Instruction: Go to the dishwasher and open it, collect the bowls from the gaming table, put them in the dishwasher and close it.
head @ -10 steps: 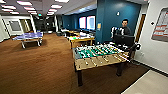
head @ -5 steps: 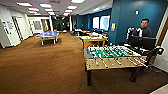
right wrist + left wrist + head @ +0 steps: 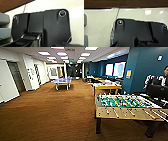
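Across the lower right of the head view stands the green-field foosball table [image 3: 125, 105], with brown carpet [image 3: 50, 114] filling the lower left. Behind it, right of centre, sits a counter with yellow edge trim [image 3: 107, 87], which I take to be the gaming table; something lies on its top, but it is too blurred to tell whether the bowls are there. A blue table-tennis table [image 3: 62, 80] stands farther back in the upper left, and a person [image 3: 160, 79] shows at the right edge. No dishwasher is in sight, so I cannot judge whether it has been opened; the collecting, loading and closing seem to be left to do. The wrist views add what the head view lacks: each arm's dark plate over a pale surface, with carpet at one edge. How the jaws stand, I cannot tell for either arm.
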Tool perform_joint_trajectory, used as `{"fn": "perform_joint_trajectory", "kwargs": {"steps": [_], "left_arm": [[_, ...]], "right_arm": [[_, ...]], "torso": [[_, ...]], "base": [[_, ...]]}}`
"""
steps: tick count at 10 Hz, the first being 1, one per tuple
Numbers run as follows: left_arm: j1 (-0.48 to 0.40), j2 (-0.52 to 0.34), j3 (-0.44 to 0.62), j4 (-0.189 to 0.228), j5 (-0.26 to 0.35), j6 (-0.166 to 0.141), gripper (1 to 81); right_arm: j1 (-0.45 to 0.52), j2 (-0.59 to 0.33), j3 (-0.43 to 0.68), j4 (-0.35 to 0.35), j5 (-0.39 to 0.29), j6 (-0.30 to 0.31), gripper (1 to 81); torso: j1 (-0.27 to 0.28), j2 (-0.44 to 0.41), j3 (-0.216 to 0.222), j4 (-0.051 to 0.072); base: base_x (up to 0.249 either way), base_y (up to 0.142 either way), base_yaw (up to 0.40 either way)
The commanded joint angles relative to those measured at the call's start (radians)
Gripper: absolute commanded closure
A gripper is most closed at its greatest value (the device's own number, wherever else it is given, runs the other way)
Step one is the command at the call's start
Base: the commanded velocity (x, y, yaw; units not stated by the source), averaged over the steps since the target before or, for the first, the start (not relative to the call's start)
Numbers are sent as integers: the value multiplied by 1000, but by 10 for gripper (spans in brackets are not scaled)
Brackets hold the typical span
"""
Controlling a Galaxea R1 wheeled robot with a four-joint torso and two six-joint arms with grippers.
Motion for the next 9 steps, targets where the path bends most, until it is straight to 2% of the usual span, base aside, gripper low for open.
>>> {"fn": "perform_joint_trajectory", "kwargs": {"steps": [1, 3, 4, 9], "left_arm": [[-51, -10, -8, 1, 43, 2, 10], [-51, -10, -9, 1, 43, 0, 10], [-51, -10, -8, -1, 45, 1, 10], [-50, -7, -8, 2, 43, 2, 10]], "right_arm": [[58, 2, -2, 0, -53, -1, 10], [58, 2, -2, 0, -53, -1, 10], [58, 0, -2, 0, -53, -1, 10], [56, -1, -2, 0, -49, -1, 10]], "torso": [[0, 0, 0, 0], [0, 0, 0, 0], [0, 0, 0, 0], [0, 0, 0, 0]], "base": [[0, 0, 363], [0, 0, 363], [0, 217, 0], [0, 0, 0]]}}
